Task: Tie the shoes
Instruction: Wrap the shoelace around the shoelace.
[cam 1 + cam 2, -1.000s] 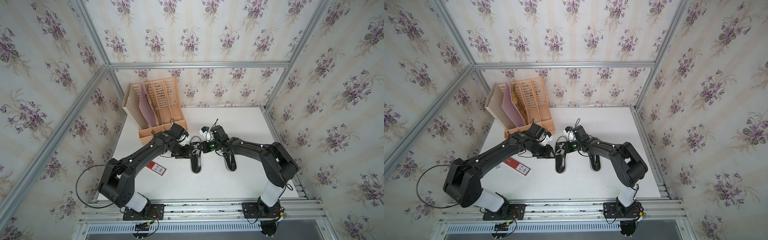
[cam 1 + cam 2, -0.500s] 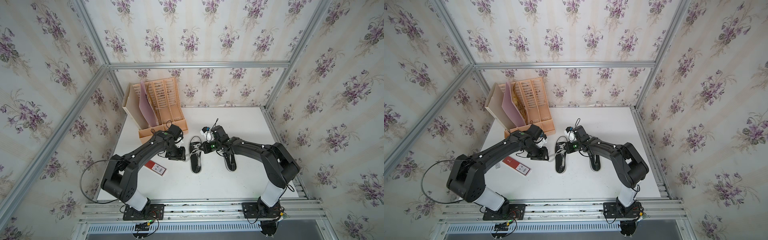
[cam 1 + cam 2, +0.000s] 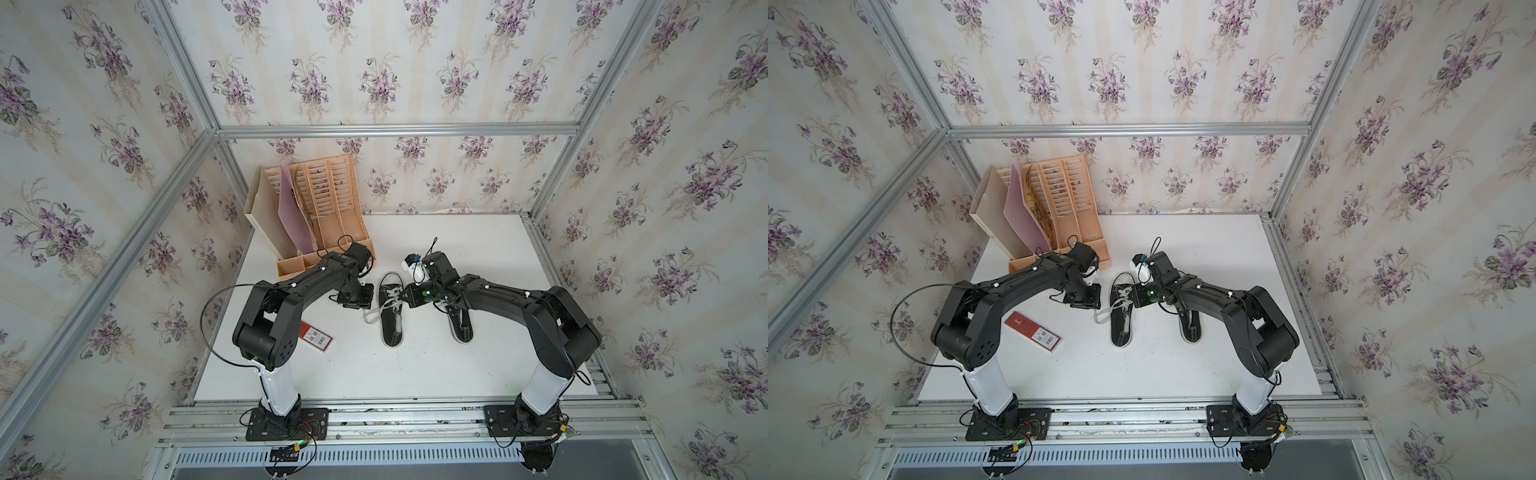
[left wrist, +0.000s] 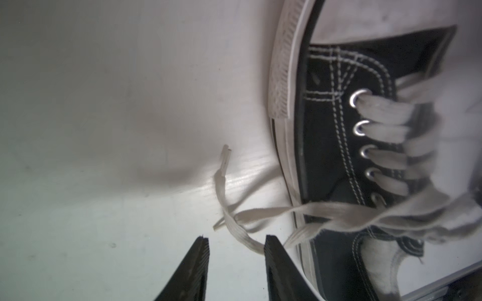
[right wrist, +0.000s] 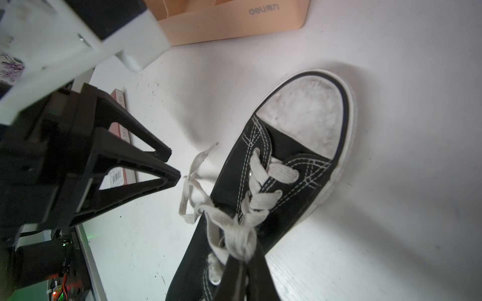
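Two black shoes with white toe caps lie side by side on the white table, the left shoe (image 3: 391,320) (image 3: 1121,324) and the right shoe (image 3: 462,326) (image 3: 1190,328). My right gripper (image 3: 402,296) (image 5: 243,256) is shut on a bunch of white laces (image 5: 236,234) over the left shoe's tongue. My left gripper (image 3: 365,300) (image 4: 236,239) stands open just beside that shoe, low over the table. A loose lace end (image 4: 236,225) lies in front of its fingertips, and nothing sits between them. The right shoe's laces are mostly hidden under my right arm.
A beige desk organizer (image 3: 328,216) (image 3: 1059,199) with a pink folder stands at the back left, close behind my left wrist. A flat red box (image 3: 316,337) (image 3: 1034,332) lies on the table to the left of the shoes.
My left gripper has drawn back to the left, away from the left shoe, and its jaws have narrowed a little. The right gripper has stayed shut on the laces.
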Motion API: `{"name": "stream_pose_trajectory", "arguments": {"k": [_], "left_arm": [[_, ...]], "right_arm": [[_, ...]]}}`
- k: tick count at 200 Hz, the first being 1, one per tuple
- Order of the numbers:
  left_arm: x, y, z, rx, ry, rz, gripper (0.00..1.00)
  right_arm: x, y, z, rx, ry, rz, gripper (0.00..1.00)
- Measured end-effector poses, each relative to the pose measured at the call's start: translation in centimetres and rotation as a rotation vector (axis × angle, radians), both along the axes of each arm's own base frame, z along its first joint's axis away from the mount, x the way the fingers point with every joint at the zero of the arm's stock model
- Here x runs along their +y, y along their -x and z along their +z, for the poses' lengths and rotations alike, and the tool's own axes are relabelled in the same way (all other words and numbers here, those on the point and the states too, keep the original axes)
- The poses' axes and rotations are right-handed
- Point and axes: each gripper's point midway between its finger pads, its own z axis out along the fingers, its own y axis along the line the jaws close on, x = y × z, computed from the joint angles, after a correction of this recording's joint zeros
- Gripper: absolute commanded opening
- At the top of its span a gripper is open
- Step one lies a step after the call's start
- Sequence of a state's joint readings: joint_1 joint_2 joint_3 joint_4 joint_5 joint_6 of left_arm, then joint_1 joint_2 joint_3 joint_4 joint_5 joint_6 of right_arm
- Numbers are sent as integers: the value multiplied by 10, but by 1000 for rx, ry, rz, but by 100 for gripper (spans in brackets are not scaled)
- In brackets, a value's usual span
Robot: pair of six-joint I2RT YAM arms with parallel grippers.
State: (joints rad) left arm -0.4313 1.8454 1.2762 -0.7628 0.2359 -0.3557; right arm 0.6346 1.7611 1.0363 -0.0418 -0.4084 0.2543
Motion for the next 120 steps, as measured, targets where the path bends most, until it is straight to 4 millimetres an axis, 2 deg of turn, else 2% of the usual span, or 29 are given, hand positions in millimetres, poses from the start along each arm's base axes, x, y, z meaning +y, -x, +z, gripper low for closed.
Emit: {"name": "stream_pose_trajectory", "arguments": {"k": [65, 120], "left_arm": [[-4, -11, -22, 23, -19, -6, 35], [0, -6, -33, 35, -26, -2, 17]], "right_arm": [[0, 0, 0, -2, 1, 3, 0], [1, -1, -1, -7, 7, 7, 0]]}}
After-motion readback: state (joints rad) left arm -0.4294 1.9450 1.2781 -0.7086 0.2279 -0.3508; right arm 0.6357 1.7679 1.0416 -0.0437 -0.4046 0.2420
